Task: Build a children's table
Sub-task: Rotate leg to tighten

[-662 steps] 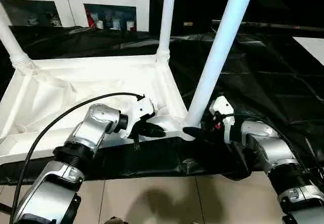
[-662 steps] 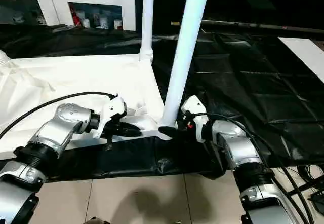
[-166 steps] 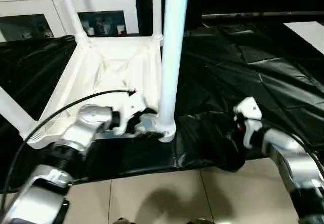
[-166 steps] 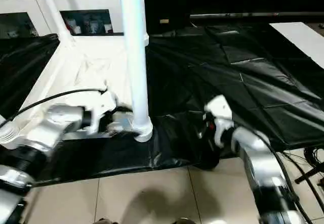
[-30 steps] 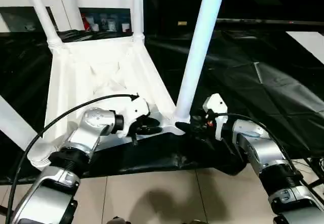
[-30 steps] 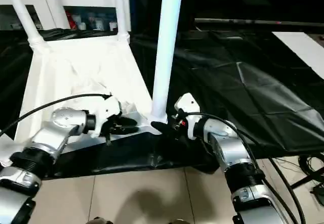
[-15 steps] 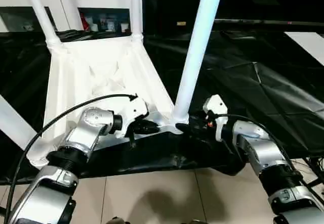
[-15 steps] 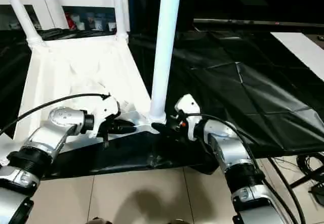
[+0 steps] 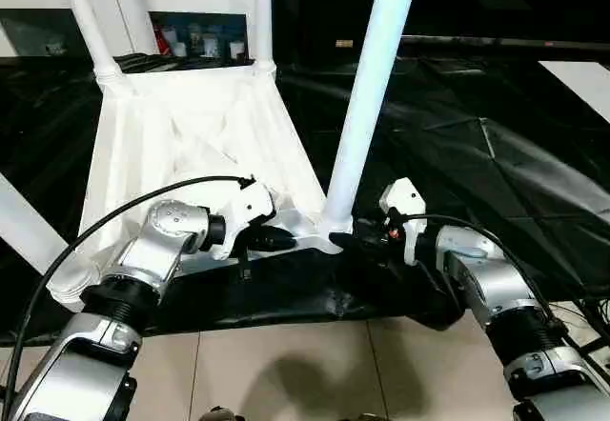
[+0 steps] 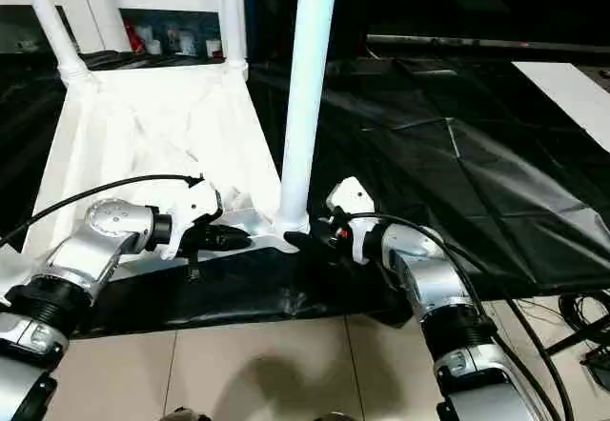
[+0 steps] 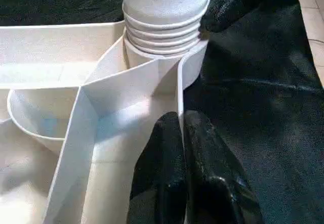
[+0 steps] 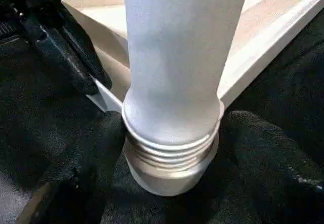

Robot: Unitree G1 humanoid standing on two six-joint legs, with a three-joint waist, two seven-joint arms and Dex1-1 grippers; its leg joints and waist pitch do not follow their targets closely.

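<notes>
Tabletop [image 9: 191, 145] lies upside down on the black sheet [image 9: 496, 145], ribbed underside up. Landmark for this entry: the near-right corner socket [image 11: 167, 57].

- Near leg [image 9: 367, 97] stands upright in that socket, threaded collar partly visible above the rim, so judged not fully seated.
- Two more legs stand in the far sockets, one at the far-left corner [image 9: 86, 21], one at the far-right [image 9: 260, 11]. A fourth leg [image 9: 24, 226] slants off the near-left corner.
- Left gripper [image 11: 182, 133]: clenched, fingers pinched on the thin edge wall of the tabletop just beside the socket. It braces the top.
- Right gripper [image 12: 169, 133]: fingers spread wide, one on each side of the leg's collar at the socket. Contact looks close on both sides; whether it presses firmly cannot be told.
- White cabinet [image 9: 181, 2] stands well behind the tabletop.

Step in hand (judgement): seating or screwing the near leg home.

How to do it well:
1. Keep the left pinch firm so the top does not swivel on the slippery sheet.
2. Close the right fingers squarely on the collar, low, not on the tapered shaft, where they may slip.
3. Keep the leg vertical while turning; a tilt would likely cross the threads.
4. Turn in short strokes, regripping until no collar rings show.
</notes>
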